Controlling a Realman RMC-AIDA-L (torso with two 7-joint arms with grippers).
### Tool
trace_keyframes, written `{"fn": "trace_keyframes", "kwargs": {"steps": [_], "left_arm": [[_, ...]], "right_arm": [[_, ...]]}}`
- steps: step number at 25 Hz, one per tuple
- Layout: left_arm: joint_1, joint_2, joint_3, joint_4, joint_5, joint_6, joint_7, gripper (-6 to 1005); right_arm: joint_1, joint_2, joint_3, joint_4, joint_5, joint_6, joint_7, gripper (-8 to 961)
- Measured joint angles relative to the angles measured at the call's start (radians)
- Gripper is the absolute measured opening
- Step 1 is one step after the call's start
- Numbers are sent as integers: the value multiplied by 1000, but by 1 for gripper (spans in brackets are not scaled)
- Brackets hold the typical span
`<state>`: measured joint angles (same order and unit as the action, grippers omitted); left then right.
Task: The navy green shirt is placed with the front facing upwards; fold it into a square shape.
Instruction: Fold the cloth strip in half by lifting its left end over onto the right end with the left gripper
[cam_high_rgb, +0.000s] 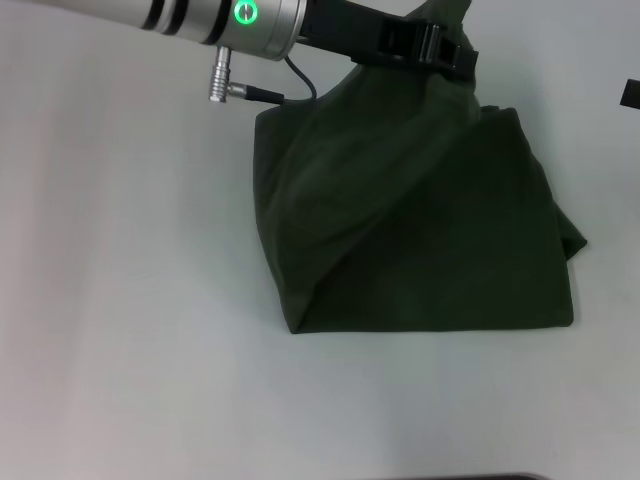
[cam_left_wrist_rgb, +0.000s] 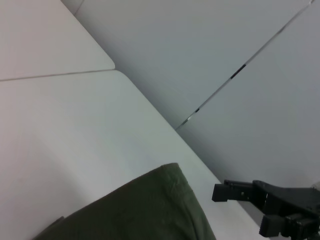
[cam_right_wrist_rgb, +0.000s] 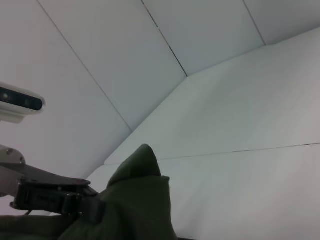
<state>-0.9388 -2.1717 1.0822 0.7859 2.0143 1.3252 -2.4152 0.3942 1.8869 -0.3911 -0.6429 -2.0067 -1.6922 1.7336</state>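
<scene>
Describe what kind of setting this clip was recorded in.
Probably a lab or test workstation, not a home. A plain white table holds only the navy green shirt, which the left gripper lifts by its far edge. The wrist views show bare pale panelled walls and no furniture.

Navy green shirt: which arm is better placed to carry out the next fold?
Left. The left gripper holds the navy green shirt lifted at its far edge; the right gripper is off to the side, apart from the cloth.
</scene>
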Motion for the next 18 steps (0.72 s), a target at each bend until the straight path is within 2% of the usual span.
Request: {"fn": "trace_keyframes", "kwargs": {"steps": [8, 18], "left_arm": [[4, 0, 58, -59, -80, -62, 29, 16], [2, 0, 97, -63, -114, -82, 34, 16]], "right_arm": [[0, 0, 0, -3, 0, -1, 3, 914], [0, -1, -1, -4, 0, -3, 4, 914]]}}
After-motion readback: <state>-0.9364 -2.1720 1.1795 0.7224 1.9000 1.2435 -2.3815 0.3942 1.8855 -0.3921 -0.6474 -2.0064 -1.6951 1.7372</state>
